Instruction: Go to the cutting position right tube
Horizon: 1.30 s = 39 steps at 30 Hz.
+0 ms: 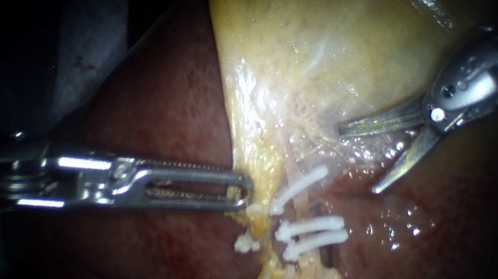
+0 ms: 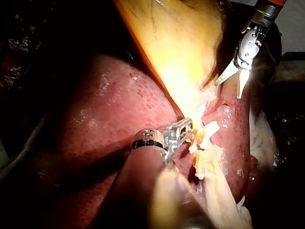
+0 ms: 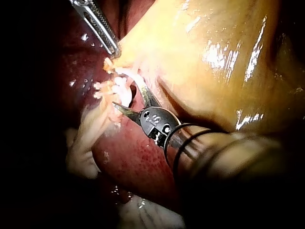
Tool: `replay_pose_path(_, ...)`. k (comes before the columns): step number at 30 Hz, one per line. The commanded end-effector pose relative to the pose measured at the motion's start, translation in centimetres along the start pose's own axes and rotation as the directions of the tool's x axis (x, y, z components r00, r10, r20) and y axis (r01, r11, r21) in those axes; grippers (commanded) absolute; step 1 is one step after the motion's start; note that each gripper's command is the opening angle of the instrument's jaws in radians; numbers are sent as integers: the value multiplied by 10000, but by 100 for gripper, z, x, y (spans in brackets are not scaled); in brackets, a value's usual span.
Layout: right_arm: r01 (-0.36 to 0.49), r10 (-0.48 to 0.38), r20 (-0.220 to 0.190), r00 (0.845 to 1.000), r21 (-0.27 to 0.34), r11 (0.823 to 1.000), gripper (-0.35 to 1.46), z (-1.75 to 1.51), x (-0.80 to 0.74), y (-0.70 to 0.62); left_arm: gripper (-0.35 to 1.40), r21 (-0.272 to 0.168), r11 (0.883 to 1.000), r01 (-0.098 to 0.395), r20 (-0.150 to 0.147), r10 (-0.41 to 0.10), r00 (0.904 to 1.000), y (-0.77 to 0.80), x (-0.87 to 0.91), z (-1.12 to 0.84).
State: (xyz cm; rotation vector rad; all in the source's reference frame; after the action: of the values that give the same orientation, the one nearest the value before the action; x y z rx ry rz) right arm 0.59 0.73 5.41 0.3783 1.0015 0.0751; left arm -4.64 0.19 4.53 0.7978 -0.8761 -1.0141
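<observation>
The right tube (image 1: 294, 172) runs down from the yellow gallbladder (image 1: 323, 24), with one white clip (image 1: 299, 188) above and two white clips (image 1: 312, 233) below. A bare stretch of tube shows between them. My right instrument (image 1: 358, 159) is a pair of blades standing open just right of the tube, tips a little short of it. My left instrument (image 1: 239, 189) comes in from the left, its long toothed jaws shut on the gallbladder's edge beside the clips. In the right wrist view the open blades (image 3: 125, 93) sit close by the clips (image 3: 121, 88).
Dark red liver (image 1: 157, 106) lies on both sides of the gallbladder and under both instruments. A second strand with more white clips (image 1: 246, 243) sits left of the right tube. Wet, shiny tissue (image 1: 397, 229) lies below the blades.
</observation>
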Motion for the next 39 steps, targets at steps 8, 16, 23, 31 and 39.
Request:
replay_pose_path(8,9,-9,11,10000,-35,10000,143,1,-1,-1,-35,35,10000,9,-18,-9,10000,-1,-2,-5)
replay_pose_path(16,-1143,1142,77,9934,271,9931,133,0,-7,-14,-35,121,9999,53,-54,-52,10000,-7,-9,-24)
replay_pose_path(23,-2698,2617,962,9603,834,9593,118,8,-12,-28,-35,93,9999,108,2,-108,9999,-13,-15,-43)
replay_pose_path(31,-3401,3177,1713,9326,1219,9325,111,32,-21,-40,-35,91,9998,189,36,-189,9998,-31,-19,-58)
replay_pose_path(39,-3530,3207,1986,9261,1566,9224,96,55,-16,-44,-35,126,9997,231,105,-233,9997,-40,-21,-70)
